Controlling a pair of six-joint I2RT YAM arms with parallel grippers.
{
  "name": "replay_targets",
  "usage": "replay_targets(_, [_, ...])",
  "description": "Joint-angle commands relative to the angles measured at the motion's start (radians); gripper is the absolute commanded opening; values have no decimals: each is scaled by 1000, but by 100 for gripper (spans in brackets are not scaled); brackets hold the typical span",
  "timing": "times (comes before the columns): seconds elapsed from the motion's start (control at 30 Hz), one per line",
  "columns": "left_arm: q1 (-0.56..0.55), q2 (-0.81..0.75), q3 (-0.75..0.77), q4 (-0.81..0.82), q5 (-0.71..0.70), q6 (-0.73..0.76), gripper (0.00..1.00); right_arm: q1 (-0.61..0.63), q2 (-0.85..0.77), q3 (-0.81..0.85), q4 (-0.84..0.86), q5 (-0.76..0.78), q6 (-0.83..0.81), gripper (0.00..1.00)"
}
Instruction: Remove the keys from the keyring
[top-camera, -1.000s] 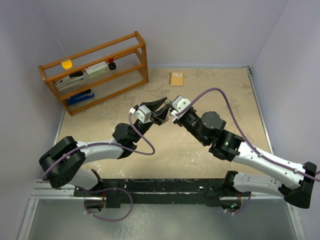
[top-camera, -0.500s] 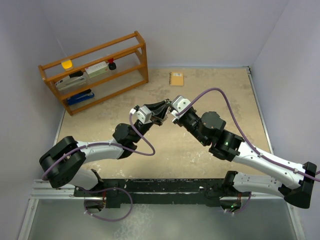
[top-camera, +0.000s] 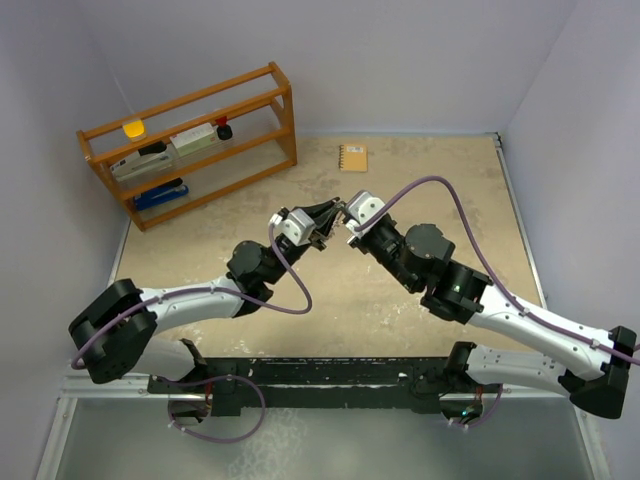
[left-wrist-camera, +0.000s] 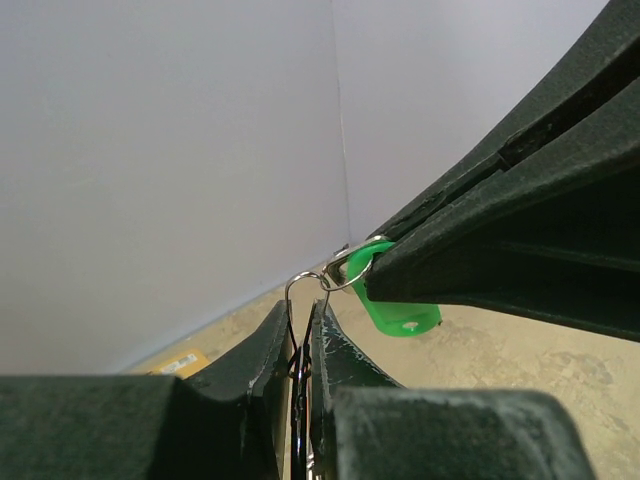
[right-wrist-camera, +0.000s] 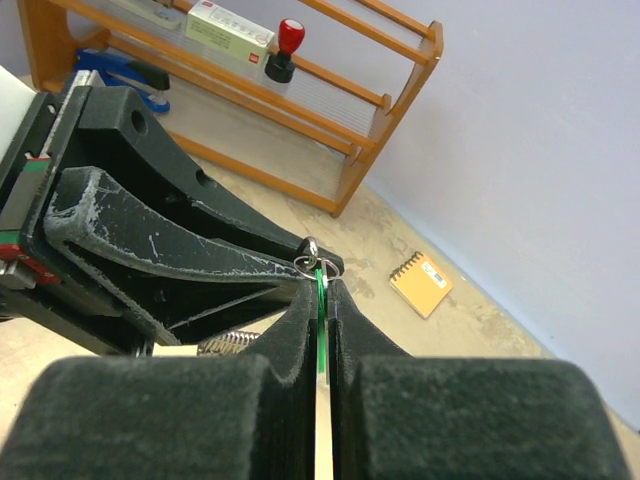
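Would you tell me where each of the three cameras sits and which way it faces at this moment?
Top external: above and behind the bases, looking down on the table; both arms show, left gripper and right gripper meeting mid-table.
Left wrist: on the left arm, facing the back wall; its own fingers pinch the keyring, beside the green key.
Right wrist: on the right arm, facing the wooden shelf; its own fingers clamp the green key.
Shared: both wrist views show keyring, green key and notebook.
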Motion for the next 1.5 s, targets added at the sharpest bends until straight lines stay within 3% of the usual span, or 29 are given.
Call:
replay_targets(0.0, [5,-43,41,-107,-56,81,0,5,-44,8,55,33,1,0])
replay_targets(0.47, [5,-74,53,-243,-176,205,0,5,-37,21,57,39,4,0])
replay_targets(0.73, [6,-84,31,-288,-218,268,0,5,-41,26,87,142,-50,0])
replay_targets(1.1, [6,-116,-22,-297,-116,248,0,5,-40,63,169,222,-146,0])
replay_targets(1.47, [7,-127,-63,-230,-126,219,0,5,-56,84,186,229,-170,0])
